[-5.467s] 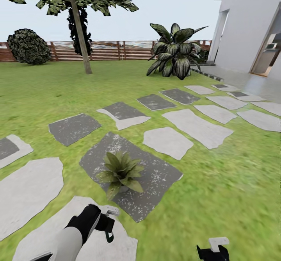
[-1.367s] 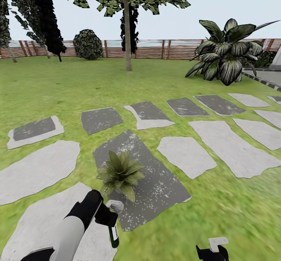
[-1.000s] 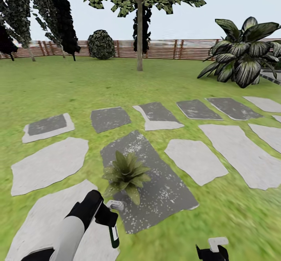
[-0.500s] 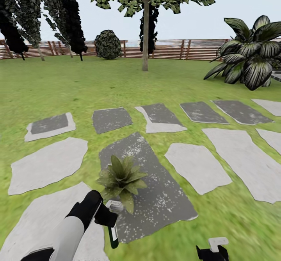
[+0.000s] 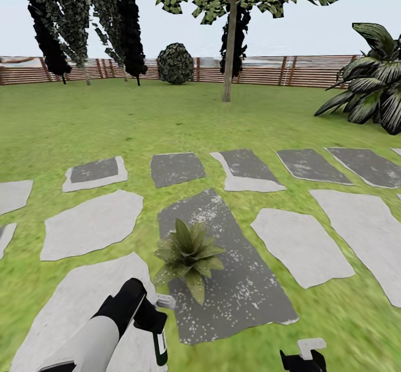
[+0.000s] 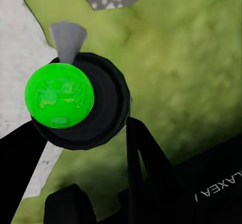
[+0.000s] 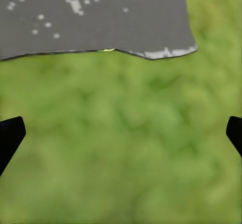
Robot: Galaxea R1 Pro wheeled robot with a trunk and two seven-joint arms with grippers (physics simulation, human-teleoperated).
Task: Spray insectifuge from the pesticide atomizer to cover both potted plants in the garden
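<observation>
The left gripper (image 5: 151,321) is clamped on the pesticide atomizer (image 5: 160,341), low in the head view over a pale stepping slab (image 5: 83,299). The bottle hangs down from the gripper, its dark body with a green mark below and its pale spray head (image 5: 165,301) above, nozzle towards the potted plant (image 5: 189,256). In the left wrist view the bottle's round dark top with a bright green knob (image 6: 59,96) sits between the black fingers (image 6: 143,168).

The plant, a rosette of pointed green leaves, stands on a dark speckled slab (image 5: 239,283) just beyond the nozzle; whether the nozzle touches a leaf is hard to judge.

The right gripper (image 5: 303,358) hangs low over the lawn (image 5: 334,316), fingertips set wide apart with only grass between them in the right wrist view. A wooden fence (image 5: 267,71) and trees (image 5: 229,38) close the garden behind.
</observation>
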